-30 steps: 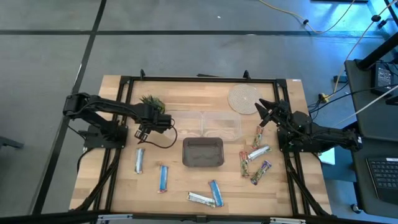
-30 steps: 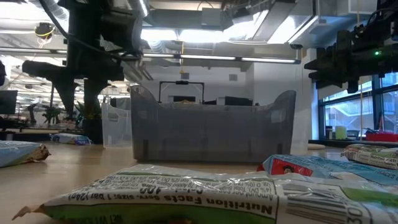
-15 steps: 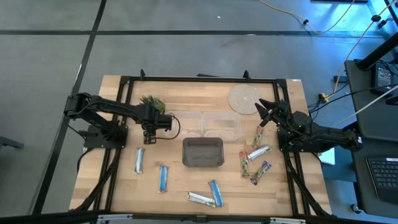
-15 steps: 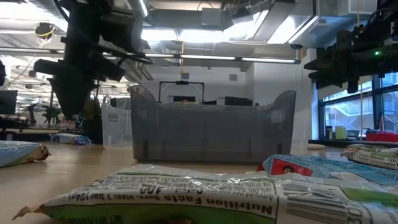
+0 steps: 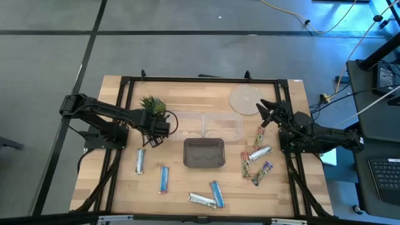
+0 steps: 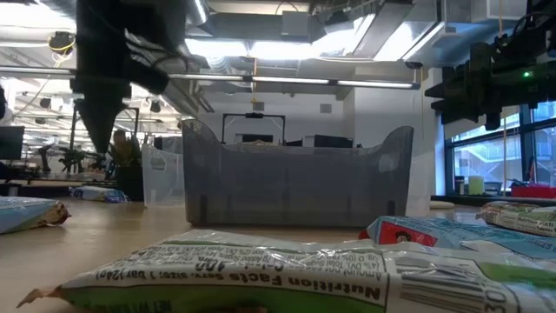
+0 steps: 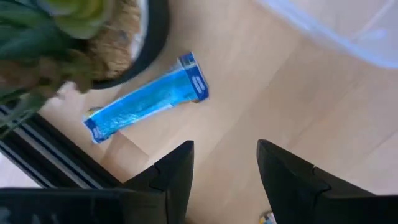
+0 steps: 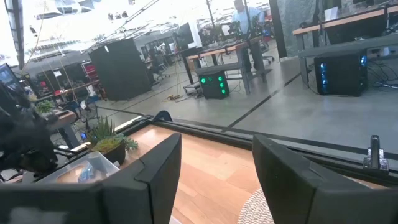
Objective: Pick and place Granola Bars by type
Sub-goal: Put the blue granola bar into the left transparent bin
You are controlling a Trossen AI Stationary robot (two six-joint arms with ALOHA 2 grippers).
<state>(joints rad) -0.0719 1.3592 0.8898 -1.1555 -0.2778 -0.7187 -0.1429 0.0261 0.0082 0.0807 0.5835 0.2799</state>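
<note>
My left gripper (image 5: 151, 140) is open and empty, fingers pointing down, above bare wood between the potted plant (image 5: 152, 104) and a blue bar (image 5: 140, 161). In the left wrist view (image 7: 224, 168) a blue bar (image 7: 146, 106) lies flat on the wood beside the plant's pot, beyond the fingers. Another blue bar (image 5: 164, 179), a silver-white bar (image 5: 201, 199) and a third blue bar (image 5: 217, 194) lie near the table's near edge. Several multicoloured and silver bars (image 5: 256, 155) lie at the right. My right gripper (image 5: 265, 113) is open and empty above the table, near the woven coaster (image 5: 245, 99).
A grey bin (image 5: 204, 153) stands at the table's middle, with two clear containers (image 5: 206, 125) just behind it. A black frame (image 5: 200, 79) runs round the table's edges. In the low view the silver-white bar (image 6: 261, 278) lies right before the camera.
My left gripper has turned its fingers and shifted a little toward the table's near edge, staying open and empty. The bars and my right arm have kept still.
</note>
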